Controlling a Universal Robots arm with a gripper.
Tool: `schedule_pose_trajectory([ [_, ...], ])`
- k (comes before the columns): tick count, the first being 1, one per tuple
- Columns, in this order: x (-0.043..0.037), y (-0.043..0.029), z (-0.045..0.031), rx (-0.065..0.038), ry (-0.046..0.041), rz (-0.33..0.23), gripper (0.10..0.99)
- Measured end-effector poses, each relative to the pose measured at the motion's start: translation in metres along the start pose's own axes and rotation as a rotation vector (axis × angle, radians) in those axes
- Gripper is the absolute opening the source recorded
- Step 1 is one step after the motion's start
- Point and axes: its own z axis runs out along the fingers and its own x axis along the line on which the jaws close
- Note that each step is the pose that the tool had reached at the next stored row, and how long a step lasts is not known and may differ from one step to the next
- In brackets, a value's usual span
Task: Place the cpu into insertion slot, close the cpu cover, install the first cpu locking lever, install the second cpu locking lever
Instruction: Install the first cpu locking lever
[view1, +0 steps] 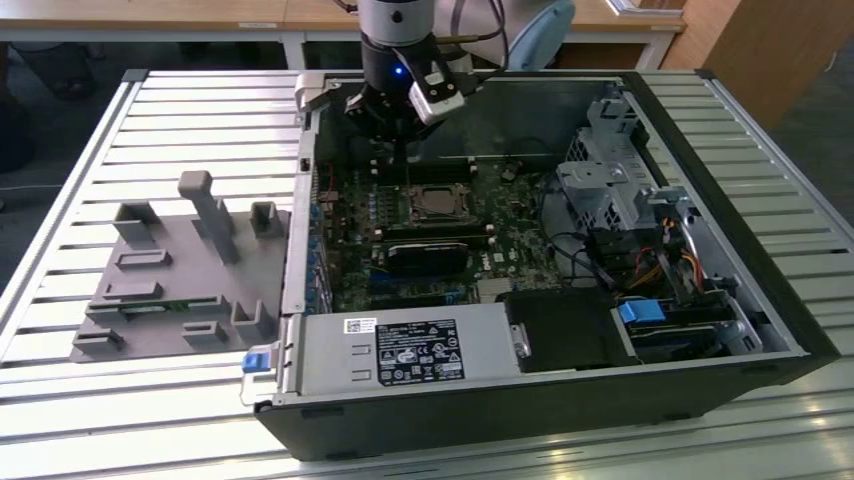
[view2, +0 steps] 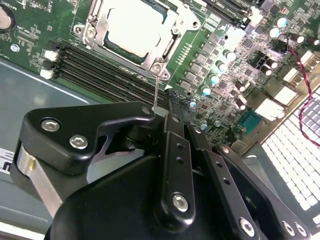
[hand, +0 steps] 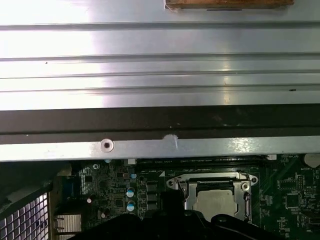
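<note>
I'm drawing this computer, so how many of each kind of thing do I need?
Pale silver square cpu: 1
Silvery metal cpu cover frame: 1
Open black computer case: 1
Grey plastic holder tray: 1
Total: 4

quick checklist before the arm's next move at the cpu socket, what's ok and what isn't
1. cpu seated in the insertion slot: ok, its pale face lies flat inside.
2. cpu cover closed: ok, the frame lies flat around the cpu in both wrist views.
3. locking lever latched: not ok, the thin rod stands away from the socket corner and reaches the gripper tip.
4. Gripper's hold on that rod: cannot tell.
5. Gripper placed over the motherboard beside the socket: ok in the exterior view.
</note>
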Motion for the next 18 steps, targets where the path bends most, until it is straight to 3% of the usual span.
schedule_pose_trajectory([
  [13, -0.0129, 0.0007, 0.0021, 0.000, 0.0000, 0.000, 0.106],
  [18, -0.0141, 0.0007, 0.0025, 0.000, 0.0002, 0.000, 0.106],
])
